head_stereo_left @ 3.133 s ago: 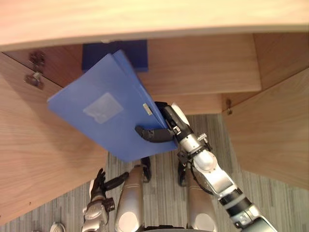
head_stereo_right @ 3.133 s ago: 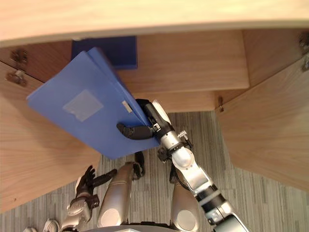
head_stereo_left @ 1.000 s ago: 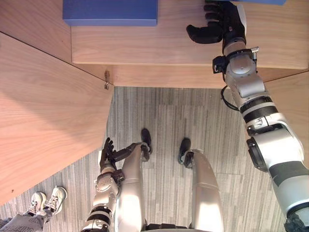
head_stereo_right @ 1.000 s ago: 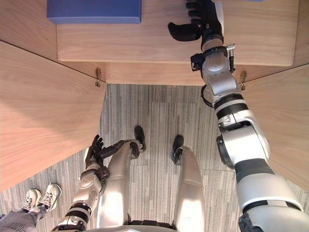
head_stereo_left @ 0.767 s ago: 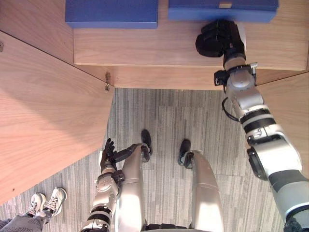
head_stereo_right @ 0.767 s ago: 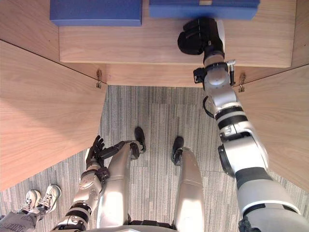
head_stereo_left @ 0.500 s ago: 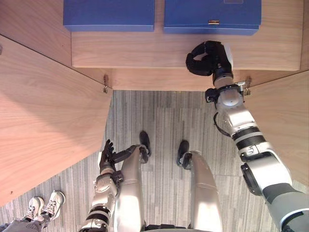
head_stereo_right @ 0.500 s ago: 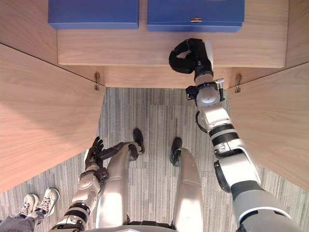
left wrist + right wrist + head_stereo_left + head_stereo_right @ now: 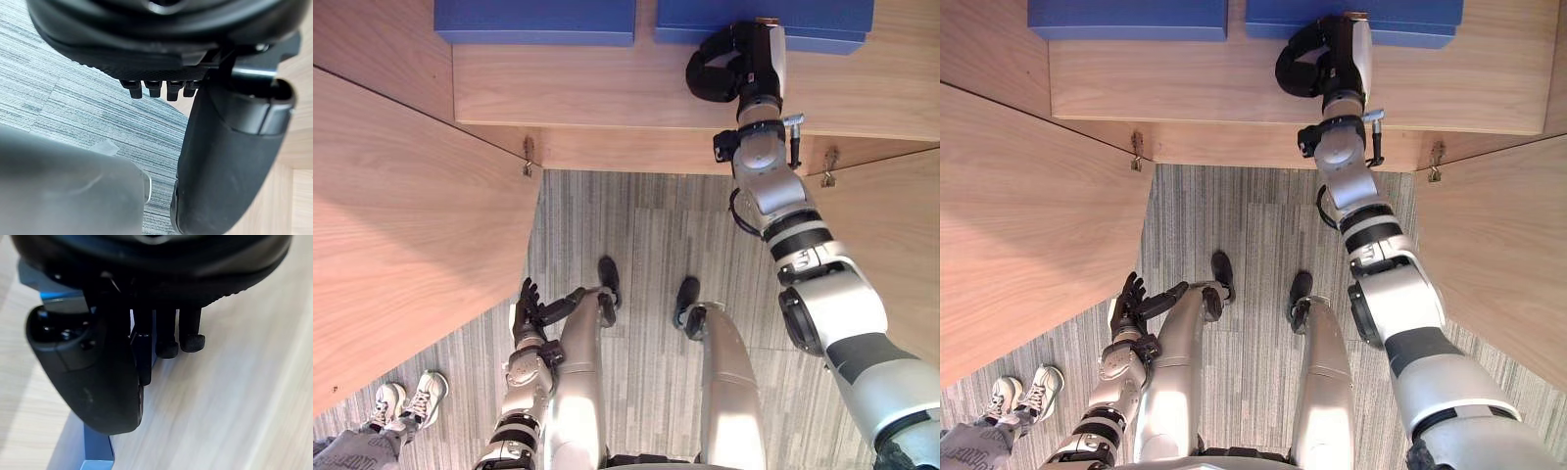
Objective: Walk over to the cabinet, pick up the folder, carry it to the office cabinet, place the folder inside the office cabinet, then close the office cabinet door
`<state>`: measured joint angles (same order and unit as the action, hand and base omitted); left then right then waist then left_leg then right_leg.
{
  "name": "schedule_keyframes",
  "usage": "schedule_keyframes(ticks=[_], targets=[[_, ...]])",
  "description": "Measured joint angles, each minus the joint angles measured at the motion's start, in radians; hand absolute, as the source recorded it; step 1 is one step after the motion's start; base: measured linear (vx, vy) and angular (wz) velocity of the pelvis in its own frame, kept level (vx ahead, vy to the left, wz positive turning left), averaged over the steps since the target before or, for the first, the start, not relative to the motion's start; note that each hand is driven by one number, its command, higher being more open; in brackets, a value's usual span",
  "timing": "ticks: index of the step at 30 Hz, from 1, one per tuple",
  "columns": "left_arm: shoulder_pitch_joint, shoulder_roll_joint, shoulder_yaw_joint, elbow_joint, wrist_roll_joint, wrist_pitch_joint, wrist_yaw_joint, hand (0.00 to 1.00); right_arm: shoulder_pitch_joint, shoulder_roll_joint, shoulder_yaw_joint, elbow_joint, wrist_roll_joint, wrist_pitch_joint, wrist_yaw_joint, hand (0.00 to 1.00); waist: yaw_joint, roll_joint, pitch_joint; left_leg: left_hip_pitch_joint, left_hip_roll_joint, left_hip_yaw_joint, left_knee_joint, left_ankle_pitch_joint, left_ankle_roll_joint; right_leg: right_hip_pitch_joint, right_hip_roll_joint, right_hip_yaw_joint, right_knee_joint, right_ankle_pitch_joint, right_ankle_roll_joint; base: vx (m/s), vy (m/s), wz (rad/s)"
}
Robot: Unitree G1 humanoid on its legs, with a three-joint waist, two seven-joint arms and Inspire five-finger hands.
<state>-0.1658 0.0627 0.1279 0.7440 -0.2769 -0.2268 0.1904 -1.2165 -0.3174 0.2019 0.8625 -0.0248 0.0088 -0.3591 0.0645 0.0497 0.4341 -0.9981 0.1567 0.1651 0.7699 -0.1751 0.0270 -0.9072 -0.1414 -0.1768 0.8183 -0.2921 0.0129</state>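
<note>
Left hand (image 9: 527, 308) low beside the leg, fingers loosely spread, empty; a person's shoes (image 9: 411, 397) on grey carpet (image 9: 646, 235); cabinet door (image 9: 401, 225) standing open; right hand (image 9: 736, 61) over the shelf (image 9: 587, 88), fingers curled, gripping nothing, at the front edge of the folder (image 9: 822, 18); folder lies flat on the shelf, second blue folder (image 9: 533, 18) beside it.

Folder (image 9: 827, 20): blue, closed, lying flat at the right of the light-wood shelf (image 9: 597, 93) inside the office cabinet (image 9: 636, 152), front edge outward. Left door (image 9: 401, 225) and right door (image 9: 911, 215) stand open.
</note>
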Motion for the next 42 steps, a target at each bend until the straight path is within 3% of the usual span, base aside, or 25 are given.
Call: schedule_keyframes(ticks=[8,12,16,17,19,23,24,27,32,37,42], targets=[[0.0,-0.008,-0.001,-0.024,-0.001,0.001,0.002,1.0,-0.012,-0.05,-0.002,-0.006,0.062,0.018,0.009,0.0,-0.001,0.0,0.0,-0.012,-0.01,-0.02,-0.026,0.035,0.002,-0.002,-0.008,-0.031,-0.012,0.014,-0.009,-0.07,-0.035,0.1],[0.002,-0.008,-0.007,-0.029,0.001,0.012,0.003,1.0,0.278,-0.105,-0.059,-0.469,0.109,-0.026,-0.001,0.0,-0.004,0.0,0.0,0.02,-0.002,-0.006,-0.017,0.034,0.002,0.039,-0.008,-0.034,-0.018,0.014,-0.008,-0.02,-0.017,0.01],[0.053,-0.006,-0.078,-0.043,0.025,0.023,-0.025,1.0,0.731,-0.074,-0.052,-0.762,0.114,-0.146,0.046,0.0,-0.016,-0.003,-0.001,0.209,0.012,0.043,-0.07,0.005,0.005,0.224,0.003,-0.024,-0.099,0.017,0.001,0.01,-0.007,-0.1],[0.066,-0.005,-0.087,-0.043,0.036,0.021,-0.032,1.0,0.793,-0.06,-0.039,-0.776,0.111,-0.165,0.061,0.0,-0.026,-0.006,-0.003,0.24,0.012,0.048,-0.085,0.0,0.002,0.253,0.006,-0.021,-0.118,0.02,0.006,-0.01,0.0,-0.26],[0.108,0.018,-0.109,-0.013,0.089,0.024,-0.05,1.0,1.032,0.005,0.011,-0.75,0.086,-0.186,0.15,0.0,-0.052,-0.036,-0.024,0.366,0.008,0.082,-0.173,0.007,-0.006,0.361,0.024,0.004,-0.217,0.052,0.016,0.02,0.007,-0.31],[0.129,0.046,-0.116,0.075,0.146,0.04,-0.067,1.0,1.222,0.099,-0.021,-0.573,0.052,-0.181,0.21,0.0,-0.083,-0.06,-0.061,0.51,-0.01,0.107,-0.321,0.057,-0.006,0.502,0.047,0.019,-0.397,0.123,0.025,0.12,0.012,-0.21],[0.141,0.049,-0.115,0.101,0.16,0.049,-0.07,1.0,1.274,0.138,-0.059,-0.499,0.049,-0.178,0.221,1.0,-0.094,-0.063,-0.09,0.55,-0.021,0.116,-0.371,0.074,-0.006,0.544,0.049,0.023,-0.452,0.144,0.029,0.18,0.006,-0.13],[0.181,0.05,-0.103,0.137,0.165,0.057,-0.084,1.0,1.342,0.213,-0.159,-0.312,0.028,-0.167,0.23,1.0,-0.111,-0.065,-0.156,0.662,-0.043,0.146,-0.478,0.098,-0.006,0.648,0.056,0.046,-0.571,0.185,0.042,0.18,0.018,-0.21],[0.23,0.047,-0.058,0.146,0.201,0.06,-0.084,1.0,1.383,0.272,-0.288,-0.112,0.032,-0.146,0.213,1.0,-0.112,-0.067,-0.257,0.837,-0.079,0.204,-0.662,0.147,-0.02,0.777,0.056,0.096,-0.712,0.239,0.053,0.13,0.02,-0.29],[0.243,0.029,-0.04,0.219,0.228,0.073,-0.091,1.0,1.384,0.289,-0.418,-0.04,0.088,-0.143,0.196,1.0,-0.128,-0.069,-0.303,0.968,-0.105,0.259,-0.799,0.195,-0.023,0.836,0.058,0.159,-0.766,0.267,0.057,0.0,0.035,-0.37],[0.281,0.028,-0.036,0.249,0.263,0.092,-0.106,1.0,1.382,0.29,-0.558,-0.03,0.183,-0.141,0.174,1.0,-0.138,-0.07,-0.305,1.034,-0.127,0.327,-0.857,0.207,-0.025,0.847,0.068,0.242,-0.79,0.291,0.064,-0.06,0.043,-0.49]])
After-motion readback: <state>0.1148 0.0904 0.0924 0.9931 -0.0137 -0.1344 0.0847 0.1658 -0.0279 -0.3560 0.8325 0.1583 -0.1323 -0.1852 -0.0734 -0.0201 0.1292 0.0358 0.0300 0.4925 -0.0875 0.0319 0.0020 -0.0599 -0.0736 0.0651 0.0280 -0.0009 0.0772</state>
